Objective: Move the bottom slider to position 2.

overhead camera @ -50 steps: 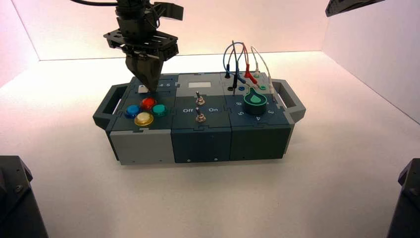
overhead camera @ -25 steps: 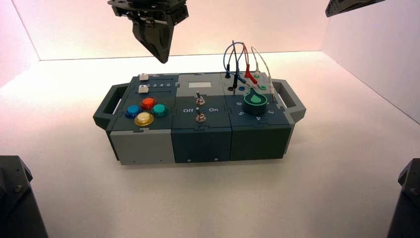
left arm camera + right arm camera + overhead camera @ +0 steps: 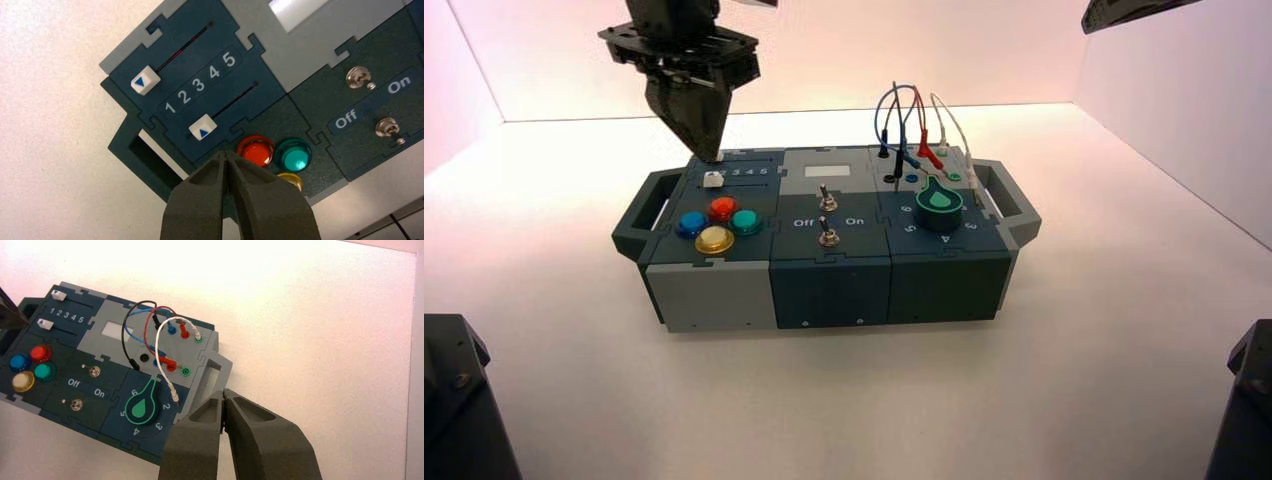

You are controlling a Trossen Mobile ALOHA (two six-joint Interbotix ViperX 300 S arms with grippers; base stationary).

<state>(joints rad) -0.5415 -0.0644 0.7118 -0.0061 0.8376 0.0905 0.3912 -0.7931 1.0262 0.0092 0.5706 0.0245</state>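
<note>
a white tabletop [image 3: 1074,350] with pale walls behind is bearing the box [image 3: 824,240]. the left gripper [image 3: 709,150], jaws pressed together, is hovering over its far-left corner; the bottom slider [image 3: 202,127] is sitting near numeral 2 [image 3: 184,97]. the right gripper [image 3: 223,412], jaws pressed together, is hanging off the box's right end.

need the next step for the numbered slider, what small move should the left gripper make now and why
Probably lower the shut left gripper beside the bottom slider and nudge it a little toward position 2. In the left wrist view its knob sits between 1 and 2, and the gripper hangs above the box, touching nothing.
</note>
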